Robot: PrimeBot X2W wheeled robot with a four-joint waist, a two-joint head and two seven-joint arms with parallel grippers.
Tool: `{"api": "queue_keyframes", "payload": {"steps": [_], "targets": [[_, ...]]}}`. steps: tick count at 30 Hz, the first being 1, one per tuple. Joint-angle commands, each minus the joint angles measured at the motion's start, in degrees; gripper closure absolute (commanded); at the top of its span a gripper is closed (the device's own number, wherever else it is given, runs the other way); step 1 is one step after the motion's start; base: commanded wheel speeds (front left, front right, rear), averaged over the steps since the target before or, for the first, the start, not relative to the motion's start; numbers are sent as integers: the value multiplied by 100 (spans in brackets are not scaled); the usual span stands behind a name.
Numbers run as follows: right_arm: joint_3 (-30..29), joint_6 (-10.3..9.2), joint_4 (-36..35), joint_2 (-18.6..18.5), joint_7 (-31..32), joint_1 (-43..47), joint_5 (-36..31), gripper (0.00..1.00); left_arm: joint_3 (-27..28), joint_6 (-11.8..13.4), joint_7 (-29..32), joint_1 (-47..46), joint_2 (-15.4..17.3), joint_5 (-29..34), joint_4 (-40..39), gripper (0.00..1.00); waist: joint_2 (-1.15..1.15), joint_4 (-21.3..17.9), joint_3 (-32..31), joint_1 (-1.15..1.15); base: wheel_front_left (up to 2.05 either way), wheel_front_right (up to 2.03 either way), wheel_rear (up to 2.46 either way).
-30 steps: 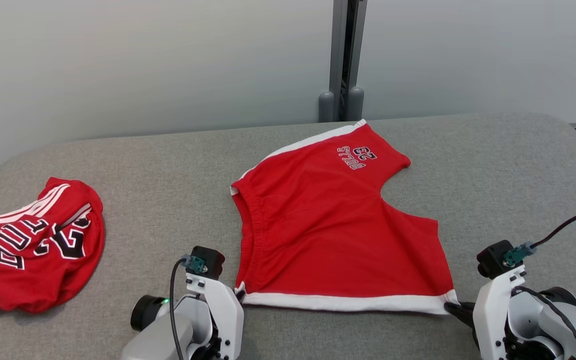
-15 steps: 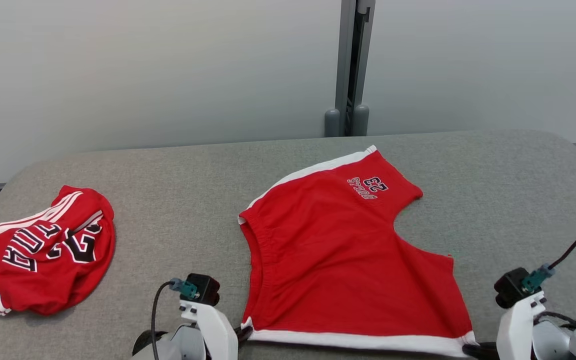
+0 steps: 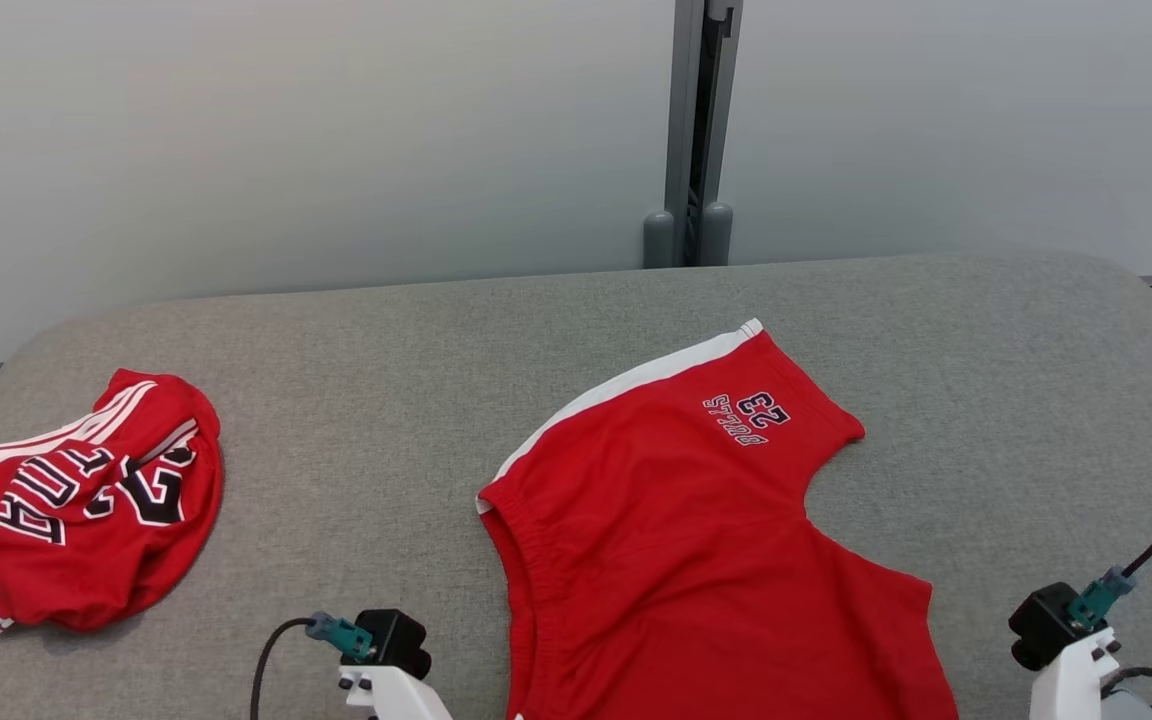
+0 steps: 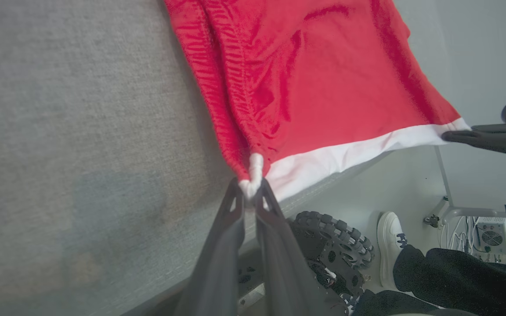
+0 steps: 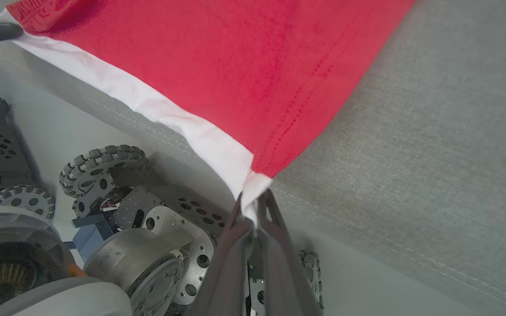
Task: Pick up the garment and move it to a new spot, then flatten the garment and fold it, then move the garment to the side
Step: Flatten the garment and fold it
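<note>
Stage: flattening, judged from the stretch. Clamped on one white hem corner of garment (image 3: 696, 560): left gripper (image 4: 247, 188); on the other corner: right gripper (image 5: 251, 202). Lies red and mostly smooth on bench (image 3: 386, 400), hem taut just past near edge. Next, probably: lower hem onto bench, release, then fold.

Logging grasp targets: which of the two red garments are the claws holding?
The flat red shorts: left claw and right claw each pinch a corner of the white band. The crumpled jersey lies apart.
</note>
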Motion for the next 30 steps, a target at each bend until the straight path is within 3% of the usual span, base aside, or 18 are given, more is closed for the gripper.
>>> {"api": "queue_keyframes", "payload": {"steps": [1,10,17,22,30], "targets": [[-96,-1,-54,-50,-35,24,58,100,105,130,19,72,104,-90,-212,100,0,-13,39,0,0,0,0],[-794,-1,-77,-41,-313,-240,409,100,821,769,83,257,185,-903,-1377,100,0,6,311,0,0,0,0],[-1558,-1,151,151,-656,-617,989,100,1630,1004,-51,58,-158,-1705,-1546,100,0,105,758,0,0,0,0],[-1857,-1,507,317,-733,-922,1223,100,1996,1004,-174,-173,-533,-2066,-1373,100,0,202,1081,0,0,0,0],[-2079,-1,1124,626,-770,-1396,1319,100,2252,747,-455,-582,-1096,-2229,-732,100,0,346,1465,0,0,0,0]]}}
